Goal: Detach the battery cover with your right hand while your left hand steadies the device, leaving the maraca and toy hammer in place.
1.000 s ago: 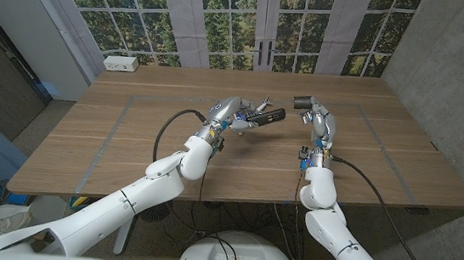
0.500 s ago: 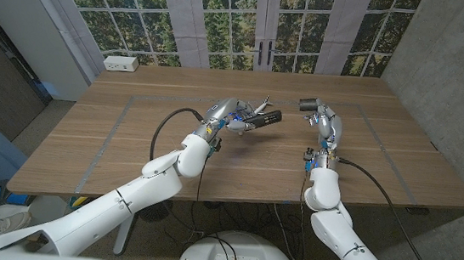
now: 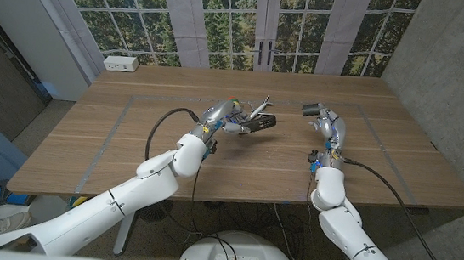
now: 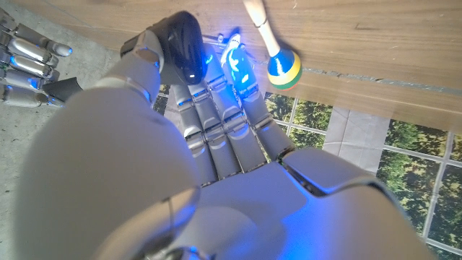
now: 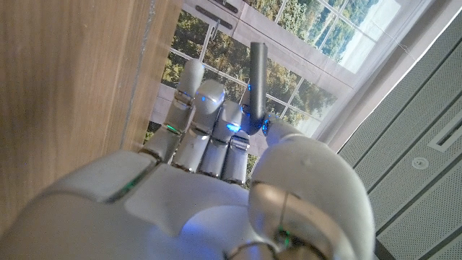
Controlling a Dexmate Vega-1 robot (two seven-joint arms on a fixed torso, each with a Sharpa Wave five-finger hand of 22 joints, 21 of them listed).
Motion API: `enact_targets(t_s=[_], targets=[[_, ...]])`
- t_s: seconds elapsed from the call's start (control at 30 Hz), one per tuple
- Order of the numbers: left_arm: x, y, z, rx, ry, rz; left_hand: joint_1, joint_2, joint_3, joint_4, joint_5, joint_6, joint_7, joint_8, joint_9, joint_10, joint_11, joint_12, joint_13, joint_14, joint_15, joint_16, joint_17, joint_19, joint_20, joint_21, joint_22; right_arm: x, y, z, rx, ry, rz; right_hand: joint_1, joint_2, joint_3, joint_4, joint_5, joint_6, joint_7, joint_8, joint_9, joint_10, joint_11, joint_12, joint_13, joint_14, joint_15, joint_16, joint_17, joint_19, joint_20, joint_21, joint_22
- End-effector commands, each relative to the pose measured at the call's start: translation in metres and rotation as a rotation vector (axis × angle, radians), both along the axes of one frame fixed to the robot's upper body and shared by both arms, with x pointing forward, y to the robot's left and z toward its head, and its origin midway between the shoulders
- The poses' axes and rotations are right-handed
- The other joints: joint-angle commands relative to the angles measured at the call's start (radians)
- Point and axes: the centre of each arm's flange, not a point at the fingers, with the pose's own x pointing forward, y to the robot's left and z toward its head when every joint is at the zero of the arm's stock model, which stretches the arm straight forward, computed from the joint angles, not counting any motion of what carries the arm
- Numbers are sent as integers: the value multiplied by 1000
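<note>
A maraca (image 4: 278, 61) lies on the tabletop (image 3: 129, 137) just beyond the left hand (image 3: 231, 117) gripping the black device (image 3: 257, 121), while the right hand (image 3: 326, 124) pinches the grey battery cover (image 3: 312, 109).

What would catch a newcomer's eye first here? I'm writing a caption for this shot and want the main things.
Mid-table, the left hand grips a dark device, and apart to its right the raised right hand pinches a small dark cover. Seen from the left wrist, a striped maraca lies on the wooden table just beyond that hand's fingers.
</note>
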Motion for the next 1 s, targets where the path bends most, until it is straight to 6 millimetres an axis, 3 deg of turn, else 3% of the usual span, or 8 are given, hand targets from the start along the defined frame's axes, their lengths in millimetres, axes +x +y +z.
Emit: enact_targets(t_s=[0.03,0.17,0.43,0.67,1.0], targets=[[-5,13,-6,-6,67,33,188,180,8,3,4,5,1,3,5,36,-31,-1,3,81,-83,-2,3,-7,-120,11,3,4,-9,-4,-64,139,-38,-13,3,40,-43,3,15,20,-4,-3,45,-84,6,-3,-6,-53,10,3,-5,-54,8,-1],[-6,19,-9,-22,80,40,188,180,8,3,4,7,-1,3,5,39,-32,-1,3,82,-83,-3,3,-8,-119,13,3,6,-9,-2,-107,208,-40,-17,4,43,-48,2,9,25,-12,-15,38,-90,-30,-44,-17,-52,20,2,-10,-50,11,-2],[-9,33,-15,-64,122,63,186,180,9,5,5,9,-2,3,5,41,-35,-3,1,82,-83,-5,3,-8,-117,16,2,11,-11,0,-192,336,-64,-21,7,51,-57,0,2,33,-26,-32,45,-76,-102,-127,-31,-53,33,-1,-21,-42,13,-4],[-7,41,-23,-87,172,69,183,179,10,5,6,10,-3,3,5,44,-39,-5,-2,89,-82,-2,7,-13,-118,18,0,16,-11,-1,-251,395,-107,-22,6,67,-77,-4,8,37,-47,-58,57,-66,-181,-219,-52,-54,39,-5,-28,-36,14,-7],[-7,46,-31,-80,205,114,176,176,11,7,7,16,-7,3,5,46,-49,-10,-6,90,-82,0,13,-26,-115,14,-3,16,-10,1,-327,445,-159,-22,4,77,-98,-8,16,38,-66,-80,66,-62,-203,-233,-53,-54,43,-7,-28,-32,18,-7]])
